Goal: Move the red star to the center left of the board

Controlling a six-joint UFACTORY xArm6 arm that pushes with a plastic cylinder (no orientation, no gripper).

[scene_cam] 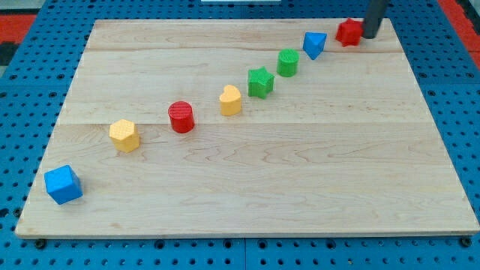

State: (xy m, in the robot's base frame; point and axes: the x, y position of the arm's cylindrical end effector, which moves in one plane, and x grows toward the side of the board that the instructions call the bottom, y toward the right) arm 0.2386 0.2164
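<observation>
A pale wooden board (247, 172) made of glued planks lies on a blue pegboard table (30, 45) dotted with holes, and a strip of red shows at the view's top right corner. Eight blocks run in a loose diagonal line across the board. From the view's bottom left upward they are a blue cube (63, 184), a yellow hexagon block (124, 135), a red cylinder (181, 117), a yellow heart (230, 100), a green star (260, 82), a green cylinder (287, 62), a blue block (314, 44) of unclear shape, and the red star (349, 32). The red star sits near the board's top edge toward the view's right, well apart from the center left. My tip (370, 35) stands just beside it on the view's right, touching or nearly so. The arm ends in a bare rod, so nothing is grasped. The other seven blocks lie between the red star and the board's left side.
</observation>
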